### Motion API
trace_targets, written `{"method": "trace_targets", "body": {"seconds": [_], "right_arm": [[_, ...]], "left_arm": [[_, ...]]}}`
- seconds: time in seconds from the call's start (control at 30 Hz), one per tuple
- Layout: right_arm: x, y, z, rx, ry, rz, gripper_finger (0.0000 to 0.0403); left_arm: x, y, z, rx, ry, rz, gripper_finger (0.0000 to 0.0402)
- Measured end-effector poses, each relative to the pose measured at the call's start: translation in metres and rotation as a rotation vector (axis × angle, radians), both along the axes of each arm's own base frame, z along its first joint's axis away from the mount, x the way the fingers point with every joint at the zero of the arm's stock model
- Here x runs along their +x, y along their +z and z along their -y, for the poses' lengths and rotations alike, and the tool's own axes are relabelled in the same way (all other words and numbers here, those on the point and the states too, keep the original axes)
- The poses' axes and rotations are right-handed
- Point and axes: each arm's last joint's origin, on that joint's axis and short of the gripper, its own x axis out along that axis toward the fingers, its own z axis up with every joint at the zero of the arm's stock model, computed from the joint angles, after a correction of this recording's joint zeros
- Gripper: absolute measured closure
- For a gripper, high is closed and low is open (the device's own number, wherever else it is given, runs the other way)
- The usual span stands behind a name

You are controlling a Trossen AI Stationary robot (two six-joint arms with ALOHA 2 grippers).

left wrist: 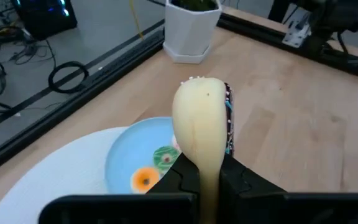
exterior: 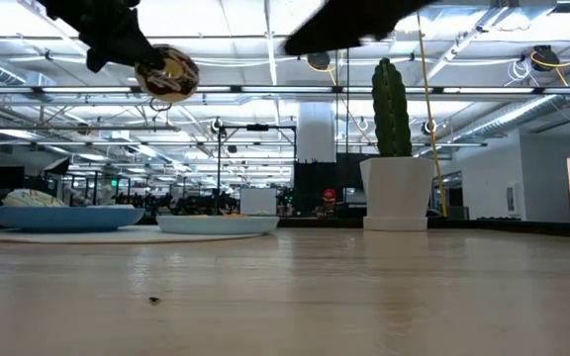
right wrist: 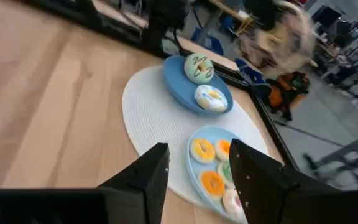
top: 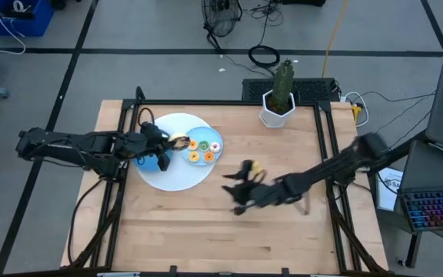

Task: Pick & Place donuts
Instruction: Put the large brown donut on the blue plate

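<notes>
Right now the left gripper (left wrist: 199,186) is pinched on a donut (left wrist: 202,127) held edge-on, up in the air over the light blue plate (top: 218,153). Plate already carries several donuts (top: 203,149), so a release from this height could bounce or roll it off onto the white mat (top: 177,175) or bench (top: 283,223). Right gripper (right wrist: 194,177) hangs spread open and empty over mid-bench; the arms sit close and could clip.

Grey floor (top: 168,31) (cables (top: 264,55) strewn)
</notes>
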Motion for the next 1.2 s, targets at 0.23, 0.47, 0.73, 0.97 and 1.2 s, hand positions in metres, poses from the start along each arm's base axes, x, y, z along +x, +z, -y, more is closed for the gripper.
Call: {"method": "trace_targets", "body": {"seconds": [0.23, 0.47, 0.73, 0.97, 1.2], "right_arm": [[-0.094, 0.007, 0.035, 0.167, 0.020, 0.234, 0.0248], [-0.169, -0.001, 0.062, 0.313, 0.103, 0.370, 0.0255], [-0.218, -0.030, 0.081, 0.402, 0.290, 0.486, 0.0274], [-0.229, -0.048, 0.090, 0.460, 0.392, 0.525, 0.0293], [-0.227, -0.052, 0.105, 0.437, 0.291, 0.530, 0.0317]], "left_arm": [[-0.021, 0.008, -0.003, 0.035, 0.065, 0.035, 0.0389], [-0.037, 0.015, -0.004, 0.030, 0.064, 0.090, 0.0388], [-0.052, 0.017, -0.007, 0.043, 0.120, 0.102, 0.0389], [-0.058, 0.017, -0.007, 0.040, 0.112, 0.096, 0.0389], [-0.070, 0.018, -0.009, 0.034, 0.123, 0.115, 0.0389]]}}
